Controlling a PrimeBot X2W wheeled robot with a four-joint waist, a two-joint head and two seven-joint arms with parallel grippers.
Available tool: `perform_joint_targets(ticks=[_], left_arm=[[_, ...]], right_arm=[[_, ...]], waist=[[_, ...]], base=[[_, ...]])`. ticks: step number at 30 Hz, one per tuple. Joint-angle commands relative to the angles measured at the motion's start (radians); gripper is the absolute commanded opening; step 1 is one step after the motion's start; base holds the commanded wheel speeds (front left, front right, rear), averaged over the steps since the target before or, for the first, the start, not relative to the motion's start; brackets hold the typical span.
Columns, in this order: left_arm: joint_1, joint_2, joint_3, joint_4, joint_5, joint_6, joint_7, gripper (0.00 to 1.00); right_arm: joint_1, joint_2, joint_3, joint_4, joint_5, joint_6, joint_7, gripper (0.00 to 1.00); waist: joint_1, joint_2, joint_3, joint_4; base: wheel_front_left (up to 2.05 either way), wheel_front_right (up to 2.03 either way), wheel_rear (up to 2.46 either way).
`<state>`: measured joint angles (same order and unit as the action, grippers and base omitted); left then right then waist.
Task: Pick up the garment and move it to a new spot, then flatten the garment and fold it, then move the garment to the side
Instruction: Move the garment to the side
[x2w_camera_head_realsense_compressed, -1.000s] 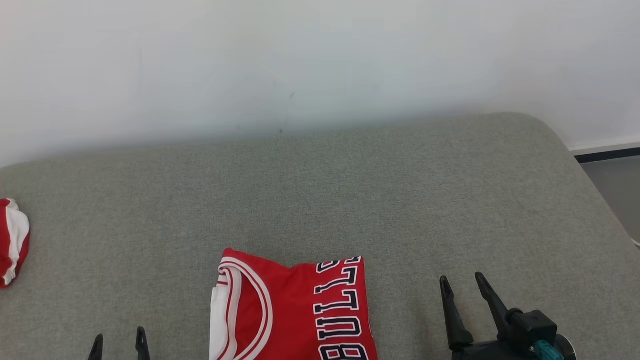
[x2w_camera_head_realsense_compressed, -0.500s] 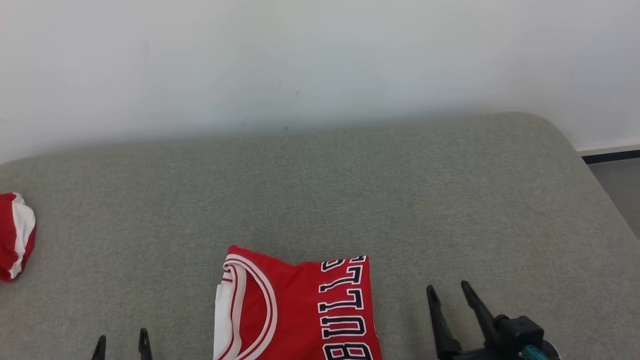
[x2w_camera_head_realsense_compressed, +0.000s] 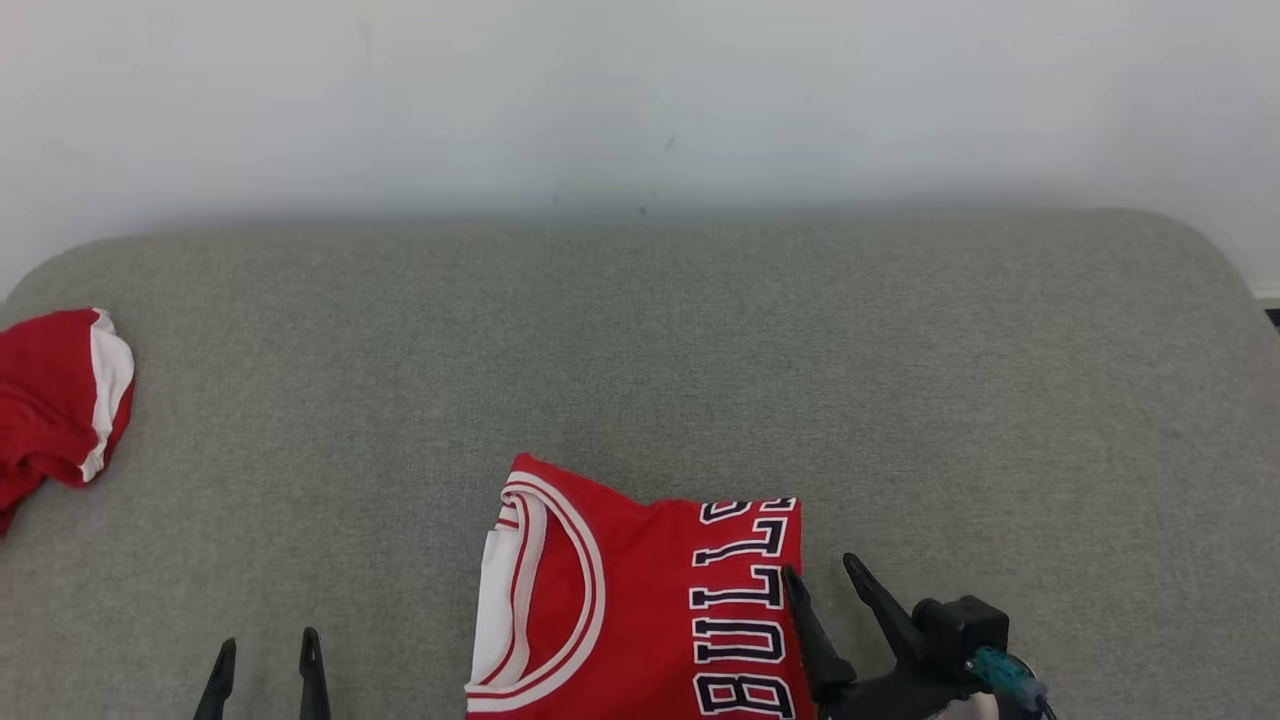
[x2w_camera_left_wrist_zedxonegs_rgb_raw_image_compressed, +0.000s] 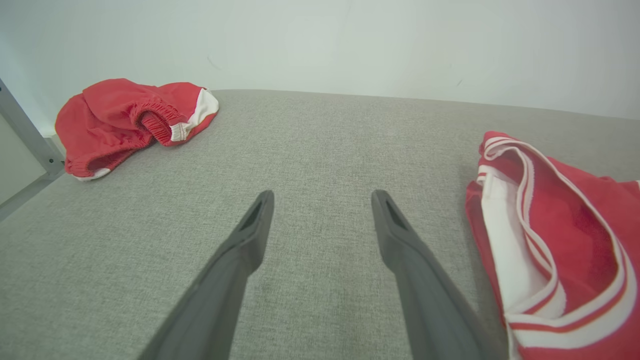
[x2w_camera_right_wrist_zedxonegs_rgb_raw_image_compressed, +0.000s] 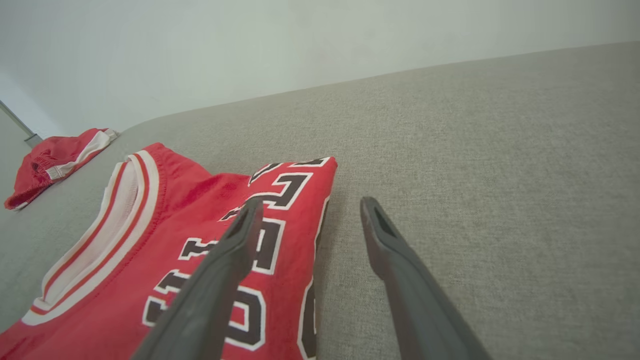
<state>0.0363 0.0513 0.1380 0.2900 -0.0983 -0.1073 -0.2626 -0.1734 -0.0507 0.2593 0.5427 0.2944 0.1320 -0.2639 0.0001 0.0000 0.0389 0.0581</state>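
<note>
Currently: jersey (x2w_camera_head_realsense_compressed: 620, 600), folded, at 6 o'clock on pad (x2w_camera_head_realsense_compressed: 700, 350). Right gripper (x2w_camera_head_realsense_compressed: 820, 566), fingers apart, over its 3 o'clock edge; left gripper (x2w_camera_head_realsense_compressed: 269, 640), likewise apart, at its 9. Advice: pinch every layer, slide low so the fold holds.

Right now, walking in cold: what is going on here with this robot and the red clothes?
A two-armed robot is working over a grey cushion. A folded red jersey lies near its front edge. The right gripper is open at the jersey's right edge, one finger over the lettering and the other over bare cushion; whether it touches the cloth is unclear. The left gripper is open over bare cushion, left of the jersey. Crumpled red shorts lie far left.
</note>
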Motion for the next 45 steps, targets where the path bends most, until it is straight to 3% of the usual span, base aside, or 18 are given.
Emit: perform_joint_targets(ticks=[1,10,11,12,13,14,23,35,45], left_arm=[[-0.011,-0.001,0.0,0.001,0.0,-0.004,-0.003,1.0],[-0.042,-0.001,-0.004,0.003,-0.004,-0.007,-0.003,1.0],[-0.043,-0.001,-0.002,0.003,-0.004,-0.008,-0.003,1.0],[-0.045,-0.001,-0.001,0.002,-0.004,-0.008,-0.003,1.0],[-0.047,-0.001,-0.003,0.002,-0.004,-0.009,-0.003,1.0],[-0.05,-0.001,-0.003,0.002,-0.004,-0.009,-0.003,1.0],[-0.081,-0.001,-0.028,-0.006,0.012,-0.015,-0.003,1.0],[-0.101,-0.001,-0.085,-0.019,0.026,-0.024,-0.003,1.0],[-0.097,0.002,-0.108,-0.025,0.036,-0.022,-0.003,1.0]], right_arm=[[-0.014,0.0,0.003,0.012,0.01,-0.003,0.0,1.0],[-0.114,0.0,0.091,0.211,0.12,-0.003,0.002,1.0],[-0.12,0.0,0.103,0.221,0.135,-0.003,0.002,0.92],[-0.129,0.0,0.113,0.233,0.139,-0.003,0.002,0.66],[-0.135,0.0,0.119,0.242,0.148,-0.003,0.002,0.12],[-0.14,0.0,0.121,0.248,0.156,-0.003,0.002,0.0],[-0.167,-0.001,0.034,0.21,0.091,-0.003,0.0,0.0],[-0.132,-0.001,0.054,0.174,0.102,-0.003,0.0,0.0],[-0.109,0.0,0.059,0.139,0.108,-0.003,0.0,0.0]], waist=[[-0.0001,0.0,0.034,0.034],[-0.0001,0.0,0.077,0.072],[-0.0001,0.0,0.081,0.072],[-0.0001,0.0,0.084,0.071],[-0.0001,0.0,0.087,0.069],[-0.0001,0.0,0.091,0.066],[-0.0001,0.0,0.109,-0.015],[-0.0001,0.0,0.103,-0.307],[-0.0001,0.0,0.108,-0.441]], base=[[0.0,0.0,0.0],[0.0,0.0,0.0],[0.0,0.0,0.0],[0.0,0.0,0.0],[0.0,0.0,0.0],[0.0,0.0,0.0],[0.0,0.0,0.0],[0.0,0.0,0.0],[0.0,0.0,0.0]])
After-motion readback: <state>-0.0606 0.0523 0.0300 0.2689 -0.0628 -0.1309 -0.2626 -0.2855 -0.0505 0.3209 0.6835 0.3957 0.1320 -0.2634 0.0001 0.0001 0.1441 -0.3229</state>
